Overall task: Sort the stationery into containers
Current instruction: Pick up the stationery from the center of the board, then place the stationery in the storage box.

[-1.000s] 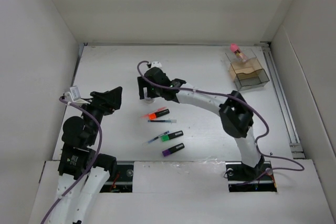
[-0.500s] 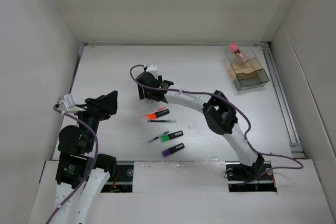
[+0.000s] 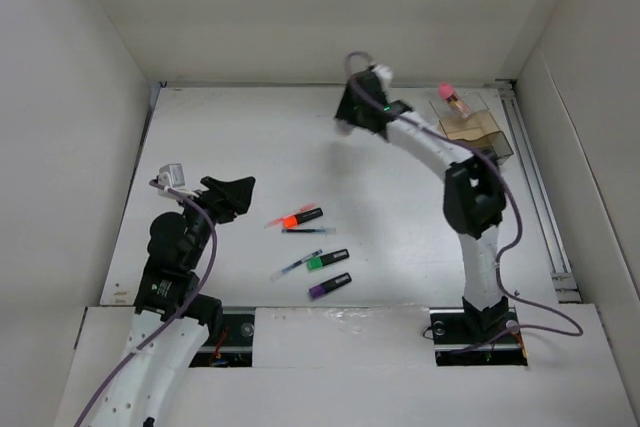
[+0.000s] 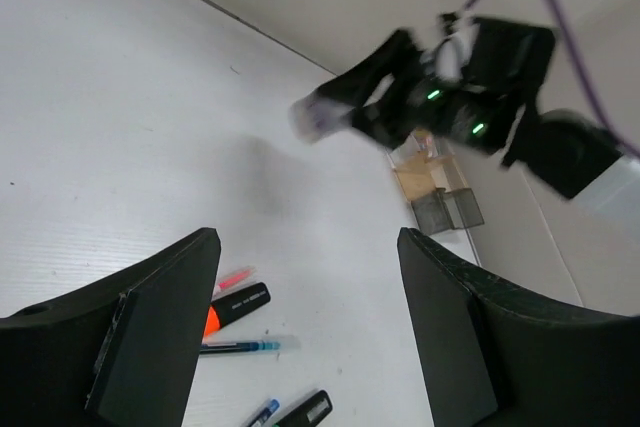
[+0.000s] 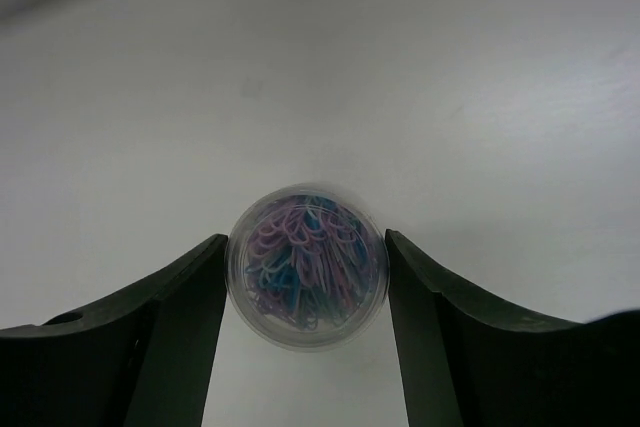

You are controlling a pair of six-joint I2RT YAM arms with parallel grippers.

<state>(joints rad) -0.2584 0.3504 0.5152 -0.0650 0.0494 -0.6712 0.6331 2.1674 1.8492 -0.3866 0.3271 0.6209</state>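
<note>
**Item:** paper-clip tub [image 5: 305,272], clear and round, pinched between the fingers of the right gripper [image 3: 354,117] and held off the counter [image 3: 220,137].

**Change:** the right arm has swung away from the highlighters to the far side, near the organiser [image 3: 480,145]. Delivery looks next.

**Left gripper** [image 4: 305,247]: spread, holding nothing.

**Unsorted:** orange highlighter [image 3: 300,217], green highlighter [image 3: 326,260], purple highlighter [image 3: 328,285] and three pens [image 3: 308,231].

**Lettering:** none legible; any barrel print seems too small to read.
</note>
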